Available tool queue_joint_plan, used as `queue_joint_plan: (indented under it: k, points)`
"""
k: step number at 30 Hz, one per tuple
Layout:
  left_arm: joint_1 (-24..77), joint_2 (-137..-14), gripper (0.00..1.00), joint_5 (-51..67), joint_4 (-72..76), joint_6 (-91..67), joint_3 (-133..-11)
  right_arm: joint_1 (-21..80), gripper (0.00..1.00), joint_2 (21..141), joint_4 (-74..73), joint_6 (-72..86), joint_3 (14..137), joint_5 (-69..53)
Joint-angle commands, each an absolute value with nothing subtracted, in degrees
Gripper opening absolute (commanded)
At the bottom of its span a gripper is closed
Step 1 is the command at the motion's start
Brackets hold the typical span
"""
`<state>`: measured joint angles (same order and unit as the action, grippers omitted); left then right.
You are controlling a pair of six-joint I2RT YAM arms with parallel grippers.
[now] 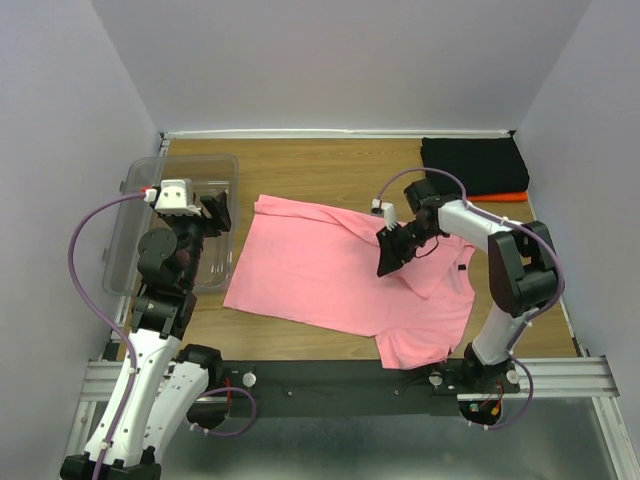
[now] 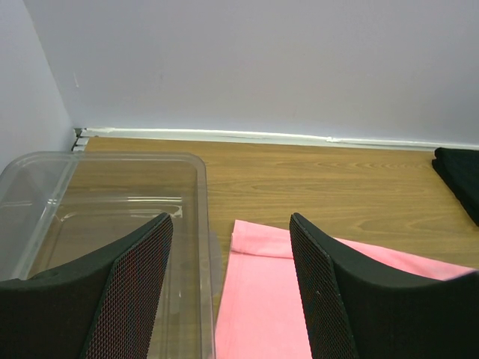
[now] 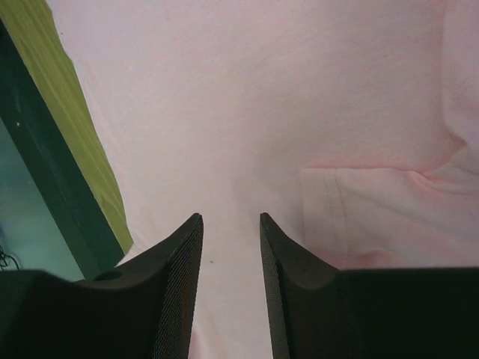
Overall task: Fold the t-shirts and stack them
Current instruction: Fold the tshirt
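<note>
Folding: the pink t-shirt [image 1: 310, 275] is the step in hand. I judge it early: one flap is over, the rest is unfolded, and it is not stacked.
Pink t-shirt: lies flat but askew, just right of the clear tub [image 1: 190, 160]. Its near-left corner is at the tub's near-right corner; I cannot tell if they touch. The long far side, with its sleeve, is turned over the body. One sleeve and the collar are on the side away from the tub.
Black t-shirt [image 1: 470, 165]: folded, well right of the tub against the far wall, apart from the pink one.
Orange-red t-shirt [image 1: 510, 197]: only a thin strip shows at the black one's near edge, apparently beneath it. I cannot tell its fold.
Left gripper [image 1: 215, 208]: hovers over the tub's right rim with its fingers spread wide. Nothing is between them and they touch no cloth.
Right gripper [image 1: 388, 255]: well right of the tub, low over the turned flap. Its fingers are partly apart and pinch nothing, with pink cloth right under the tips. I cannot tell if they touch it.
Next move (my judgement): lift the right gripper clear without dragging the flap. Then pinch one single layer at the tub-side edge with the left gripper and at the near sleeve with the right. Carry both across together so the crease lands square. Soft cotton will slump if only one corner is lifted.
</note>
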<state>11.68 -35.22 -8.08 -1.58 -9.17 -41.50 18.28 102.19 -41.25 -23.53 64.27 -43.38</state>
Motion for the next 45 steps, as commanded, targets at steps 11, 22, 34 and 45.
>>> queue_joint_plan:
  k: [11, 22, 34, 45]
  points:
    - [11.3, -42.2, 0.77, -2.1, -0.3, -13.7, -39.7, 17.8, 0.39, 97.4, -37.3, -21.3, 70.4, -35.4]
    - [11.3, -46.9, 0.72, 0.4, -4.7, -9.6, -43.2, 21.5, 0.41, 118.4, -35.1, -15.7, 96.9, -40.8]
    - [11.3, -40.9, 0.78, -8.1, -4.2, -8.3, -40.8, 27.5, 0.45, 134.9, -32.3, -8.4, 114.6, -29.4]
    - [11.3, -40.5, 0.78, -7.0, -3.9, -8.2, -40.7, 29.0, 0.43, 139.0, -32.5, -7.7, 117.2, -25.7]
